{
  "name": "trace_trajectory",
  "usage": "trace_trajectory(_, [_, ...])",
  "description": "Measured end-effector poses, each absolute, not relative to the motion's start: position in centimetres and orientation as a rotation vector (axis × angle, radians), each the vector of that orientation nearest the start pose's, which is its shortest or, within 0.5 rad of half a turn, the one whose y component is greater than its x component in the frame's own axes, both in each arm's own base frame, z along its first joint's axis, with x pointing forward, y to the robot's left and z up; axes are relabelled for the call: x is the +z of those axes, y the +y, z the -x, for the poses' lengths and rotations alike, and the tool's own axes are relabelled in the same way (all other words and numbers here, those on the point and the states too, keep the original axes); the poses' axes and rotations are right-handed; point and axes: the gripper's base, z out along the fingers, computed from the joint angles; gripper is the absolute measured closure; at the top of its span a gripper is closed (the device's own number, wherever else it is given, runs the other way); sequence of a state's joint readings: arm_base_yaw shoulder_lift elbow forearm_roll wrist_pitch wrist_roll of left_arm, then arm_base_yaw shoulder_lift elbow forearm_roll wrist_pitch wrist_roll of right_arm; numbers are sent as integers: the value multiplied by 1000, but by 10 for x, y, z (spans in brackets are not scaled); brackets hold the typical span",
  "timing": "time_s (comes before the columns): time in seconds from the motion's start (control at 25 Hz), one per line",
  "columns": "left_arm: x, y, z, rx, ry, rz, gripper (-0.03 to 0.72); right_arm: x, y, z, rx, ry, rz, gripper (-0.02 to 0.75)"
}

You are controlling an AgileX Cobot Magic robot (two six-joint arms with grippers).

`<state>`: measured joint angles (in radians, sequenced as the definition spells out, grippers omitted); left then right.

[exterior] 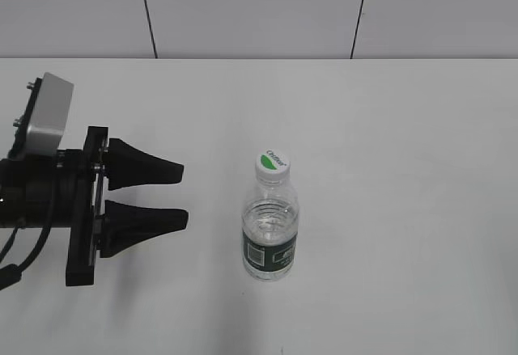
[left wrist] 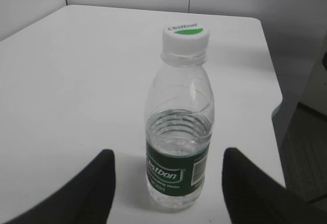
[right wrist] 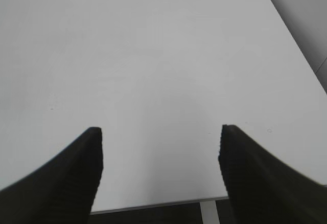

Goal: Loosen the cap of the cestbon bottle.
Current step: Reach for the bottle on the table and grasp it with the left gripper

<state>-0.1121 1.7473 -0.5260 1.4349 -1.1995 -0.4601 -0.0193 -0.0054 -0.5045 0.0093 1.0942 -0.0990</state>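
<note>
The cestbon bottle (exterior: pixel 270 238) stands upright near the middle of the white table, clear with a dark green label band. Its white cap (exterior: pixel 273 162) with a green leaf mark sits on top. My left gripper (exterior: pixel 183 196) is open and empty, a short way to the left of the bottle with its fingers pointing at it. In the left wrist view the bottle (left wrist: pixel 179 152) stands just beyond and between the open fingers (left wrist: pixel 166 155), and the cap (left wrist: pixel 186 37) shows above. My right gripper (right wrist: pixel 159 134) is open and empty over bare table; it is out of the exterior view.
The white table (exterior: pixel 405 169) runs back to a light panelled wall (exterior: pixel 259 7). In the right wrist view the table's near edge (right wrist: pixel 153 205) lies just below the fingers. In the left wrist view the table's right edge (left wrist: pixel 273 86) drops to a dark floor.
</note>
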Motion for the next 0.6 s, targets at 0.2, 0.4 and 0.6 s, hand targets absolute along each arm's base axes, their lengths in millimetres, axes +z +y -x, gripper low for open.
trace_trajectory(0.2, [149,-110,-224,-975,1499,-1311,300,276,1,8,-62,2067,83,191])
trace_trajectory(0.4, [144,-110,-226,-992,1511,-1313,302,276,1,8,-62,2067,83,191])
trace_trajectory(0.6, [147,-111,-232,-977,1495,-1314,304,276,1,8,-65,2067,83,191])
